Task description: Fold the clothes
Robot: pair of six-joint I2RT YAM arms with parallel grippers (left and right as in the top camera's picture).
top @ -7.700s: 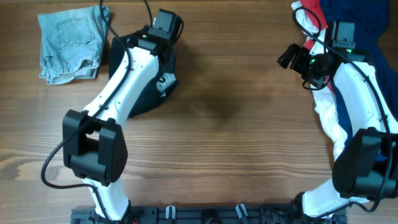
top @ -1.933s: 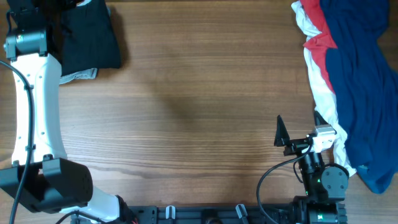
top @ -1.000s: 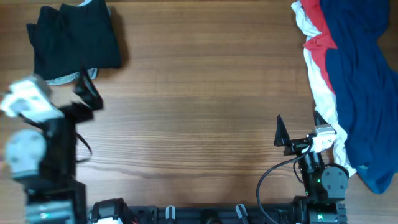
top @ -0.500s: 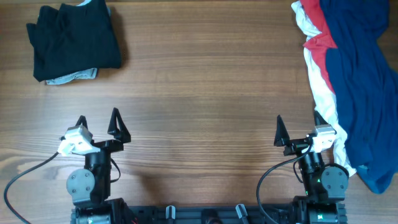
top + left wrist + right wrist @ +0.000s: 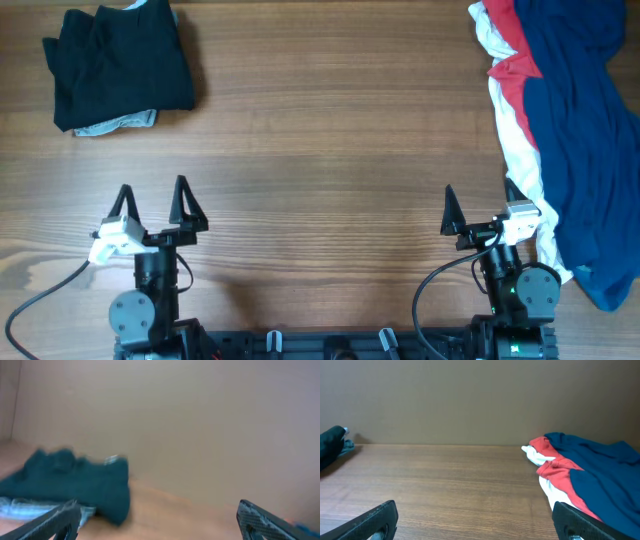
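Note:
Folded black shorts [image 5: 120, 65] lie at the table's back left, stacked on pale-blue denim shorts [image 5: 122, 123] whose edge peeks out. A loose pile of navy, red and white clothes [image 5: 570, 120] lies along the right side. My left gripper [image 5: 152, 192] is open and empty near the front left edge, far from the shorts. My right gripper [image 5: 485, 205] is open and empty at the front right, beside the white cloth. The blurred left wrist view shows the black shorts [image 5: 75, 480] ahead of the open left gripper [image 5: 157, 525]. The right wrist view shows the pile [image 5: 590, 470] beyond the open right gripper [image 5: 475, 525].
Bare wooden table [image 5: 330, 150] stretches between the two groups of clothes. A plain brown wall [image 5: 470, 400] stands behind the table's far edge. Both arm bases sit at the front edge.
My left arm has pulled back from the black shorts at the back left and folded down to the front edge, gripper open. The right arm has pulled back from the clothes pile to the front right.

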